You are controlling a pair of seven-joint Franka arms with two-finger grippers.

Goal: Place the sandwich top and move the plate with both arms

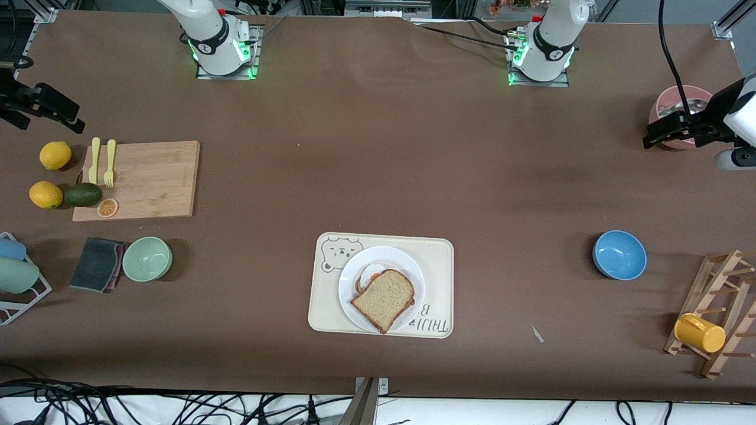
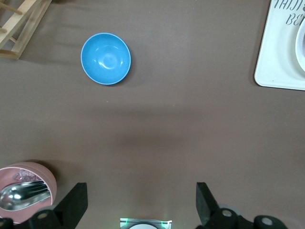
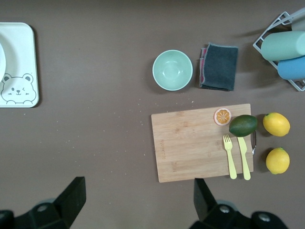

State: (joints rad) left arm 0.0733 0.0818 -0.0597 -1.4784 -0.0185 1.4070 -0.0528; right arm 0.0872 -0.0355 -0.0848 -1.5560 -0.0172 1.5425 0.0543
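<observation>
The sandwich top (image 1: 385, 298), a plain tan-brown slice, lies on the round white plate (image 1: 349, 286) and covers most of a slice with a fried egg (image 1: 372, 273). The plate sits on a cream tray with a bear drawing (image 1: 438, 260). My left gripper (image 1: 661, 131) is open and empty, held high over a pink bowl at the left arm's end of the table. My right gripper (image 1: 53, 118) is open and empty, held high near the lemons at the right arm's end. The left wrist view shows open fingers (image 2: 76, 202) over bare table. The right wrist view shows the same (image 3: 71, 195).
A wooden cutting board (image 1: 150, 180) with a yellow fork and knife, two lemons (image 1: 55, 155), an avocado, a green bowl (image 1: 147, 258) and a dark cloth lie toward the right arm's end. A blue bowl (image 1: 619, 254), a pink bowl with a spoon (image 1: 679, 106) and a wooden rack with a yellow mug (image 1: 700, 332) lie toward the left arm's end.
</observation>
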